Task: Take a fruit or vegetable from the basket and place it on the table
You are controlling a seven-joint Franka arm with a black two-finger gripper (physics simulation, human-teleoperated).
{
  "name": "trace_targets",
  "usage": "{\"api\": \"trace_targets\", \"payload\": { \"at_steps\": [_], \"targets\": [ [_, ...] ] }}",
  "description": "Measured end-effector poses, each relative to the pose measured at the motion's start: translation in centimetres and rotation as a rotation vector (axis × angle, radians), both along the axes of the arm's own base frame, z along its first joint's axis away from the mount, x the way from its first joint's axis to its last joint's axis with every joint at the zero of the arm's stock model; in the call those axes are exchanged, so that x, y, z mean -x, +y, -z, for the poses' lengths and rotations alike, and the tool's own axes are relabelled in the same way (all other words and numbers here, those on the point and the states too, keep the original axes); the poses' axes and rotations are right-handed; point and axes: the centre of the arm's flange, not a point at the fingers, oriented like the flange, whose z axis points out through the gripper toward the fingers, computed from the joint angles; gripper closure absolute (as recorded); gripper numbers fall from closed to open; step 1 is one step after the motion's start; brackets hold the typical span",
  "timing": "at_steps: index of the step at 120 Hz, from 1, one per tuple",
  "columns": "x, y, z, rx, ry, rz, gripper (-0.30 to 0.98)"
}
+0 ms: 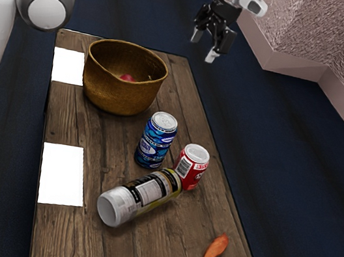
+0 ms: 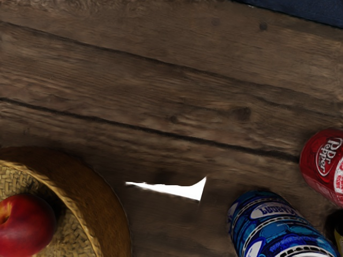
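Gripper (image 1: 204, 48) hovering high, fingers (image 1: 212, 57) spreading wide, holding nothing. Red fruit (image 2: 25, 227) sitting inside basket (image 1: 121, 97) at far end of desk (image 1: 96, 248). Blue can (image 1: 155, 141), red can (image 1: 196, 172) standing nearer; canister (image 1: 141, 196) lying beside them; orange vegetable (image 1: 216, 248) resting at exterior view's near right.

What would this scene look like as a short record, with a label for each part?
surface: wooden table
container: woven basket
in basket: red fruit, perhaps an apple or peach
upright: blue can, Dr Pepper can
lying on its side: canister with a pale end
loose on table: orange carrot-like vegetable
flat on table: two white rectangles
gripper: raised, open, holding nothing
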Motion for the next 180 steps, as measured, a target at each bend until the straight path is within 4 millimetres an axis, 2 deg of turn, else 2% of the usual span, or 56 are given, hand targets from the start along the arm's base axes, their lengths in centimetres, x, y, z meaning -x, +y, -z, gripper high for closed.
{"api": "trace_targets", "payload": {
  "at_steps": [18,20,26,31,35,40,46,51,56,61,69,78,82,85,92,99,106,124,137,180],
  "targets": [
    [-0.9,0.1,-0.6,-0.003,-0.080,0.038,0.00],
    [-0.7,0.1,-1.3,-0.005,-0.099,0.042,0.00],
    [2.0,-0.8,-7.0,-0.013,-0.224,0.068,0.00],
    [4.3,-2.5,-11.4,-0.017,-0.330,0.108,0.00],
    [5.5,-4.2,-13.5,-0.019,-0.382,0.146,0.00],
    [5.9,-6.0,-14.4,-0.020,-0.407,0.186,0.00],
    [4.5,-7.0,-12.5,-0.018,-0.369,0.209,0.00],
    [3.1,-6.1,-9.8,-0.020,-0.310,0.192,0.00],
    [1.7,-3.6,-6.5,-0.021,-0.238,0.143,0.00],
    [1.2,0.1,-4.5,-0.025,-0.197,0.076,0.00],
    [1.4,5.3,-2.9,-0.032,-0.168,-0.021,0.00],
    [1.7,8.0,-2.0,-0.033,-0.152,-0.072,0.00],
    [3.0,7.9,-1.1,-0.027,-0.135,-0.079,0.00],
    [5.0,7.5,-0.1,-0.023,-0.120,-0.081,0.00],
    [8.4,7.0,3.8,-0.010,-0.082,-0.090,0.00],
    [11.6,8.8,7.1,0.003,-0.074,-0.137,0.00],
    [12.9,10.3,9.0,0.010,-0.084,-0.172,0.00],
    [13.2,11.4,14.0,0.017,-0.086,-0.198,0.00],
    [13.4,11.8,16.2,0.017,-0.099,-0.210,0.00],
    [12.9,12.5,20.0,0.008,-0.122,-0.224,0.00]
  ]
}}
